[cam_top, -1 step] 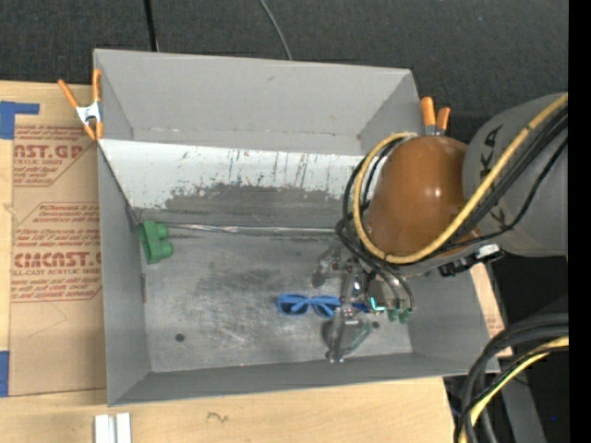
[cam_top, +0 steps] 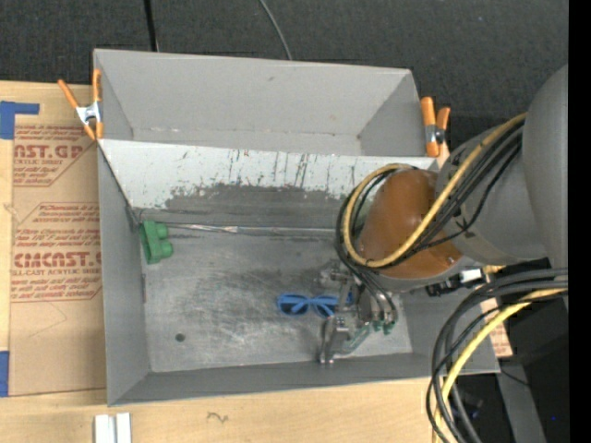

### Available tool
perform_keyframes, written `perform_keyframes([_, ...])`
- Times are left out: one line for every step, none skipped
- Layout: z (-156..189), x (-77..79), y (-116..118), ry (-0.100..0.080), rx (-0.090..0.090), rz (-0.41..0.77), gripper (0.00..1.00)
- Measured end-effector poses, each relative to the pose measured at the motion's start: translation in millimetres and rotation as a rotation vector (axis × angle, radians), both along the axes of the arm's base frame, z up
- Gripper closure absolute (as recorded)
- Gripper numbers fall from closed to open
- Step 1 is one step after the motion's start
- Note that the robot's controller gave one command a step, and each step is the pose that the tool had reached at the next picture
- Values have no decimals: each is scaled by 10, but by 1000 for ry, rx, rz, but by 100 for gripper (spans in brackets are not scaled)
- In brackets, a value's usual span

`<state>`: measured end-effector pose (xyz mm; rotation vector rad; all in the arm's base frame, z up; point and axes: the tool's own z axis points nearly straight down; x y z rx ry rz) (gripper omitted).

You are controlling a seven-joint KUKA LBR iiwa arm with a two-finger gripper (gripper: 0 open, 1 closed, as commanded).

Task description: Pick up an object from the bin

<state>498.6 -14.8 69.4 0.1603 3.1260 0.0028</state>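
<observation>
Camera view, contents listed by size.

1. Bin [cam_top: 125, 293]: grey metal, open-topped, with sloping walls. The floor is scuffed and scratched, most heavily along the far wall.

2. Arm [cam_top: 545, 183]: grey, brought in from the right over the bin's right wall. An orange cover [cam_top: 406, 224] is fitted at the wrist, and yellow and black cables [cam_top: 347, 221] are looped round it.

3. Gripper [cam_top: 343, 338]: set low over the floor in the near right part of the bin, close to the near wall. How far it is open cannot be told, since its tip is crowded by metal parts and cables. Whether anything is held cannot be told either.

4. Blue thing [cam_top: 307, 304]: flat, shaped somewhat like a small pair of spectacles. It is laid on the floor right of centre, just left of the gripper. Whether its right end is touched cannot be told.

5. Green block [cam_top: 155, 243]: small and chunky, placed at the far left corner of the floor beside the left wall, well apart from the gripper.
</observation>
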Motion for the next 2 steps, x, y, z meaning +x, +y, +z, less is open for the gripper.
perform_keyframes([19, -9, 5, 3, 0, 3, 100])
perform_keyframes([1415, -27, 2, 2, -3, 141, 100])
